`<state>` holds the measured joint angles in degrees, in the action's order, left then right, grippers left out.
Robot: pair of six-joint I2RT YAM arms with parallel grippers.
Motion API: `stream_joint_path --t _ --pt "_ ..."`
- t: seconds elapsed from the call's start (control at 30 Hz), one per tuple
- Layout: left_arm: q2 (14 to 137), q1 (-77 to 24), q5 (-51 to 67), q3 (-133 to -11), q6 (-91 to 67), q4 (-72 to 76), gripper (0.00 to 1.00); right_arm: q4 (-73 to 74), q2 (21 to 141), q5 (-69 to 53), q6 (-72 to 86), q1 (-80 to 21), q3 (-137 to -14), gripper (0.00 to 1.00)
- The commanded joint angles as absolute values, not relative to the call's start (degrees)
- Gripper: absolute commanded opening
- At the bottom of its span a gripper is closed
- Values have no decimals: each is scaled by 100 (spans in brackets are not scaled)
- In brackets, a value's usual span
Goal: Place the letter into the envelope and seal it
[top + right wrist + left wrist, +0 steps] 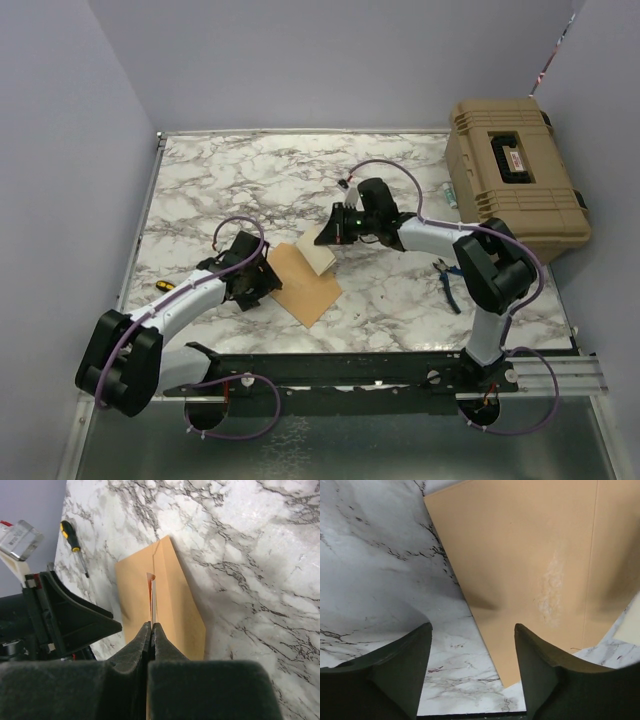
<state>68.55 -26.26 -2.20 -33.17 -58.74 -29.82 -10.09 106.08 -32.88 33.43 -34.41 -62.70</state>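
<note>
The orange-brown envelope (308, 283) lies flat on the marble table (400, 180), just in front of the arms. My right gripper (336, 232) is shut on the pale letter (322, 250) and holds it tilted over the envelope's far end. In the right wrist view the letter (152, 597) shows edge-on, running out from the closed gripper (151, 626) above the envelope (177, 605). My left gripper (472, 652) is open and low over the table. The near corner of the envelope (535, 565) lies between its fingers (415, 670), which grip nothing. A pale corner of the letter (631, 627) shows at the right.
A tan hard case (515, 175) stands at the table's right edge. Blue-handled pliers (447, 282) lie near the right arm. A yellow-and-black screwdriver (73, 539) lies left of the envelope, beside the left arm (180, 305). Purple walls close in the left and back.
</note>
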Motion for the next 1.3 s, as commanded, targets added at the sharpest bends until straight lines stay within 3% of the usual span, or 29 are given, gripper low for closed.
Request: stream_joint_path --t 0.0,0.3,0.6,1.27 --pt "6972 -2610 -1 -3098 -6215 -2675 64 -1257 10918 -3368 3216 -3462 -6112 0" --pt "7296 -2610 -5 -2977 -6364 -2562 46 -1115 11064 -3008 2998 -3600 -6074 0" --pt "7559 -2611 -6 -2868 -6296 -2558 19 -1115 11275 -2659 2981 -3868 -6115 0" --pt "7733 -2615 -4 -2850 -6197 -2292 16 -1649 11502 -2821 3998 -3956 -5851 0"
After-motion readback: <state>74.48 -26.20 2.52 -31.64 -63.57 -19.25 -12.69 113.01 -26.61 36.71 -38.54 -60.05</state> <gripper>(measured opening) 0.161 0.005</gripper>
